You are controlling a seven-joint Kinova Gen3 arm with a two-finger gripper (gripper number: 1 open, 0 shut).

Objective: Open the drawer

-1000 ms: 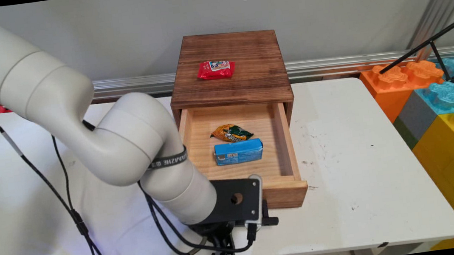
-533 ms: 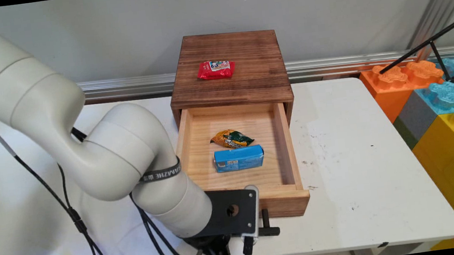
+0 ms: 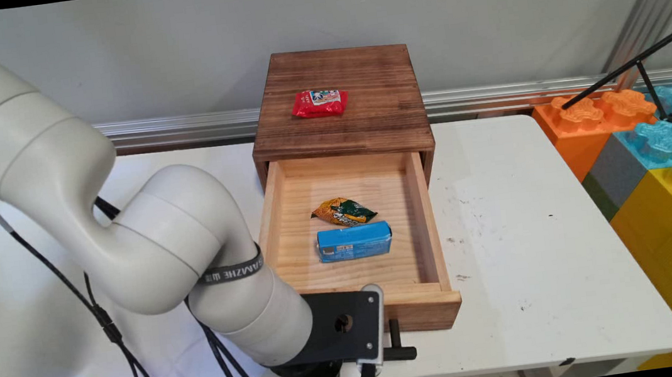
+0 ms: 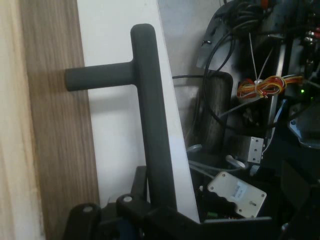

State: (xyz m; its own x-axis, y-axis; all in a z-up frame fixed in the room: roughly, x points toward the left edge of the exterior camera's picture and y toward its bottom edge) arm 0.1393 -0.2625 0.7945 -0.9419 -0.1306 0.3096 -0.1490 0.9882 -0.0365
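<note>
While the white arm reached in from the left, its black two-finger gripper [image 3: 373, 361] sat low at the table's near edge, closed on the black T-shaped bar handle [image 3: 399, 344] of the pale wooden drawer [image 3: 437, 246], which stood pulled far out of the dark brown wooden box [image 3: 342, 131] on the white table [image 3: 538, 241]. Inside lay an orange-and-green snack packet [image 3: 344, 211] and, just nearer, a blue rectangular packet [image 3: 355, 241]. A red packet [image 3: 320, 102] rested on the box's top.
</note>
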